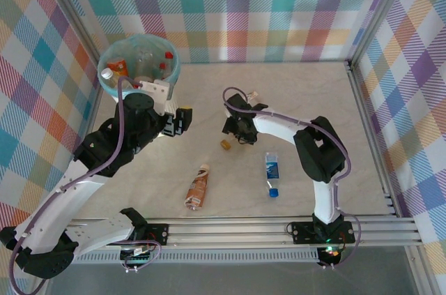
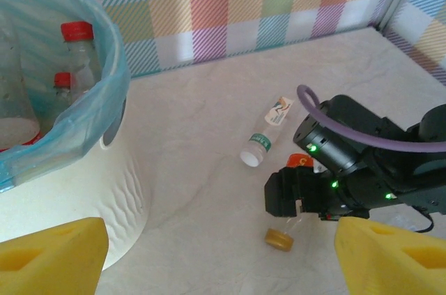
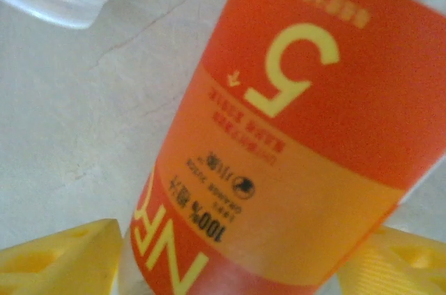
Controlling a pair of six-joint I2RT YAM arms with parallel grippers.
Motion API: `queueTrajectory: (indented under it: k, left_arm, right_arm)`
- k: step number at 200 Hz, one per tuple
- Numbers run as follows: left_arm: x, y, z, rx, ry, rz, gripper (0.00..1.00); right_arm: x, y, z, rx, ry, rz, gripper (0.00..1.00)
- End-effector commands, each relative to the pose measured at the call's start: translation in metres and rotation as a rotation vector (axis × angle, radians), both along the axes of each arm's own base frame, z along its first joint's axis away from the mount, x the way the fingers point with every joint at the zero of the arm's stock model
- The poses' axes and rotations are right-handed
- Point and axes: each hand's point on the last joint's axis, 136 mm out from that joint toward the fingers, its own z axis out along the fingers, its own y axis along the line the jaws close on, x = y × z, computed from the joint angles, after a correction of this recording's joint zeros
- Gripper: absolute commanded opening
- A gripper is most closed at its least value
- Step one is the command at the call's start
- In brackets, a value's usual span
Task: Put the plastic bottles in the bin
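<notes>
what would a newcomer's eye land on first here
Likely the orange-labelled bottle, looming large in the right wrist view between the yellow fingers of the right gripper. Next comes the white bin with its teal liner at the far left of the table, already holding bottles. A brown bottle and a blue-capped bottle lie nearer the arms' bases.

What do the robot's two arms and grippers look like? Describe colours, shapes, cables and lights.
The left arm and right arm have white curved links joined by bulky black joint housings, each with a purple-grey cable looping alongside. The left gripper and right gripper are black with yellow fingers. Small green lights glow on the right arm's wrist.
</notes>
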Motion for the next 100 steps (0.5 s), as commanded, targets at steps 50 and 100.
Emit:
queueTrajectory:
  k: [50,100]
  left_arm:
    - [0.008,0.005,0.009,-0.018,-0.004,0.075,0.85]
    - [0.016,-0.004,0.010,-0.072,0.020,0.092,0.86]
  right_arm:
    - [-0.011,-0.013,0.024,0.019,-0.066,0.067,0.63]
    - [-0.026,-0.017,0.057,0.066,-0.159,0.177,0.56]
